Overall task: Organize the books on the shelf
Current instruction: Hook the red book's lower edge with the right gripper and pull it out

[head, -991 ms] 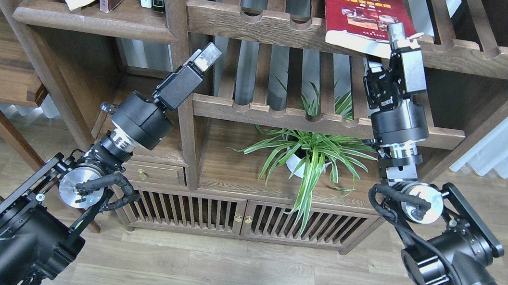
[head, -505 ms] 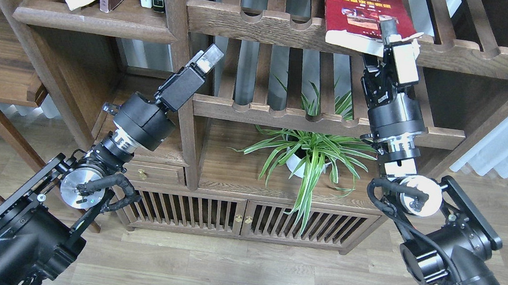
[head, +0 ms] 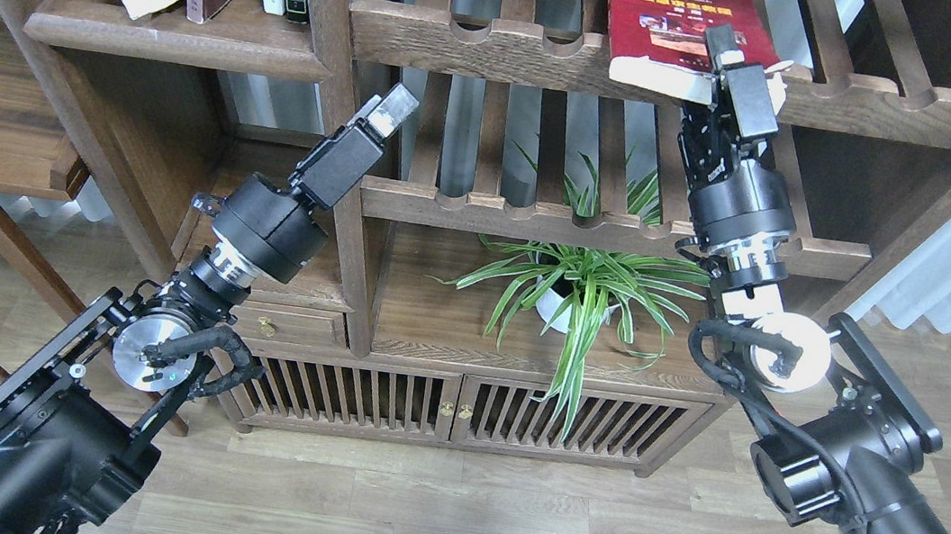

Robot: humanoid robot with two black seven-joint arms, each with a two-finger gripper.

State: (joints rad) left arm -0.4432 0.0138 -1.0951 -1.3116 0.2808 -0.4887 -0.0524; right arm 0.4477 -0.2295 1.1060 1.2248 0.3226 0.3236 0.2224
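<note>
The right gripper (head: 731, 58) has been creeping left and up over the last second and is now overlapping the near right corner of the red paperback book with a yellow title (head: 673, 28) — whether it is clamping I cannot tell. That book is lying on the slatted wooden rack with a scalloped front rail (head: 502, 48), overhanging the rail. The left gripper (head: 391, 107), state unclear, is hanging idle. The solid dark-brown wooden shelf (head: 168, 39) has no free room right of its books — just an upright post.

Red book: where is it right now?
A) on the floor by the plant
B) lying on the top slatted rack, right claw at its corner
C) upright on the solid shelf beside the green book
B: the red book lies on the slatted rack, its lower right corner at the right claw.
</note>
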